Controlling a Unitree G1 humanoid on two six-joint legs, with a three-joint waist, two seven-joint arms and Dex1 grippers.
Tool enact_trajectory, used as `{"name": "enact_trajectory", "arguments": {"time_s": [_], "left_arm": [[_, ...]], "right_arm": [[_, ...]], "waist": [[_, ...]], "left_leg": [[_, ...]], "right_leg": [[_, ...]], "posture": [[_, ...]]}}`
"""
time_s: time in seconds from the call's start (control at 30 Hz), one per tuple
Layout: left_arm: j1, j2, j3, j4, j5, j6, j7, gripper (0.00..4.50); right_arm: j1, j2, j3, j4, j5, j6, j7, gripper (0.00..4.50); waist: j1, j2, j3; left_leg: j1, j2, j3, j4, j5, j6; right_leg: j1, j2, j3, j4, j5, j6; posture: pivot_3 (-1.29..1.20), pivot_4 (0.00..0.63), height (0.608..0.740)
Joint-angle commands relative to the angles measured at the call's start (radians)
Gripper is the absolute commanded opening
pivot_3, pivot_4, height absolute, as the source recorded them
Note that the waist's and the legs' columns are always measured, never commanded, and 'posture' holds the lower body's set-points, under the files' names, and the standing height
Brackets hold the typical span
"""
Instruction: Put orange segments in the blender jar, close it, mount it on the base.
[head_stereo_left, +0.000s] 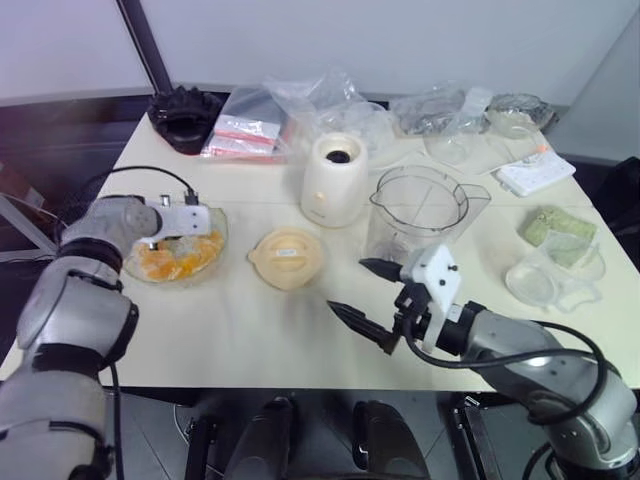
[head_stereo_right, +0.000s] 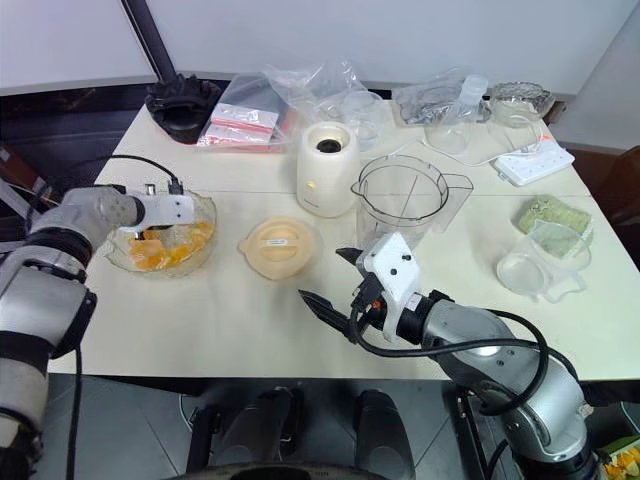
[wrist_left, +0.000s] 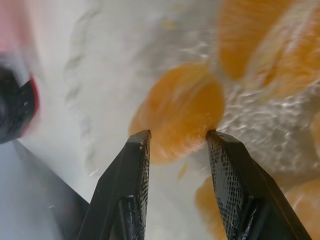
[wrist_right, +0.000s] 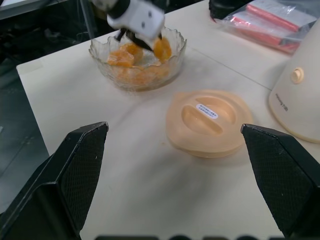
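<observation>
**Left jaws on a segment at the bowl**

Pale cream tabletop (head_stereo_left: 240, 330) fills my head view, with a dark floor around it. Farthest left, my left gripper (wrist_right: 142, 44) reaches into the scalloped clear glass bowl (head_stereo_left: 215, 245) of glossy orange-yellow orange segments (head_stereo_right: 160, 255). Its two black fingers (wrist_left: 132, 185) stand narrow, pinching one segment (wrist_left: 182, 115) between their tips, just above the rest of the fruit in the bowl.

Next along, lying flat on the table, I see the round pale-orange plastic lid (head_stereo_left: 288, 257). Behind it stands the squat cream-white rounded base (head_stereo_left: 333, 180) with its dark socket on top. Just to the right of the base sits the large clear plastic blender jar (head_stereo_left: 425, 210), upright, uncovered and off the base.

Near the front edge, my right gripper (head_stereo_left: 362, 293) hovers above the table, jaws spread wide and holding nothing, pointing toward the lid and the bowl.
</observation>
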Motion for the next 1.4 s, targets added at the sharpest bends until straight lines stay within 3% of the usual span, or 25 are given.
{"name": "enact_trajectory", "arguments": {"time_s": [0.03,0.4,0.5,0.6,0.63,1.1,1.4], "left_arm": [[-0.007,0.018,0.015,-0.026,-0.021,-0.021,-0.036,1.81],[-0.012,-0.005,-0.014,-0.011,0.012,0.019,-0.057,1.81],[-0.025,-0.008,-0.036,-0.008,0.034,0.019,-0.098,2.61],[-0.045,-0.006,-0.074,-0.003,0.073,0.023,-0.093,4.21],[-0.052,-0.007,-0.083,-0.001,0.083,0.026,-0.084,4.45],[-0.071,-0.076,-0.109,0.035,0.114,0.102,-0.077,4.45],[-0.047,-0.123,-0.053,0.050,0.058,0.206,-0.124,4.45]], "right_arm": [[-0.023,-0.004,0.010,0.008,-0.006,-0.032,0.029,4.50],[-0.009,-0.009,0.016,0.026,-0.042,-0.064,0.049,4.50],[-0.002,-0.009,0.012,0.022,-0.047,-0.065,0.046,4.50],[0.004,-0.010,0.010,0.020,-0.049,-0.066,0.045,4.50],[0.006,-0.010,0.009,0.018,-0.049,-0.067,0.044,4.50],[0.046,-0.002,0.011,-0.011,-0.077,-0.071,0.011,4.50],[0.100,-0.007,-0.015,-0.059,-0.068,-0.056,-0.031,4.50]], "waist": [[0.002,0.000,0.000],[0.001,0.000,0.000],[0.000,0.000,0.000],[0.000,0.000,0.000],[0.000,0.000,0.000],[0.000,0.000,0.000],[-0.001,0.000,0.000]], "left_leg": [[0.000,0.000,0.000,0.000,0.000,0.000],[0.000,0.000,0.000,0.000,0.000,0.000],[-0.001,0.000,0.000,0.000,0.000,0.000],[-0.001,0.000,0.000,0.000,0.000,0.000],[-0.001,0.000,0.000,0.000,0.000,0.000],[-0.001,0.000,0.000,0.000,0.000,0.000],[-0.001,0.000,0.000,0.000,0.000,0.000]], "right_leg": [[0.000,0.000,0.000,0.000,0.000,0.000],[0.000,0.000,0.000,0.000,0.000,0.000],[0.000,0.000,0.000,0.000,0.000,0.000],[0.000,0.000,0.000,0.000,0.000,0.000],[0.000,0.000,0.000,0.000,0.000,0.000],[0.000,0.000,0.000,0.000,-0.002,0.003],[0.000,0.001,0.000,0.000,-0.002,0.003]], "posture": [[0.00,0.150,0.740],[0.00,0.150,0.740],[0.00,0.150,0.740],[0.00,0.150,0.740],[0.00,0.150,0.740],[0.00,0.150,0.740],[0.00,0.150,0.740]]}}
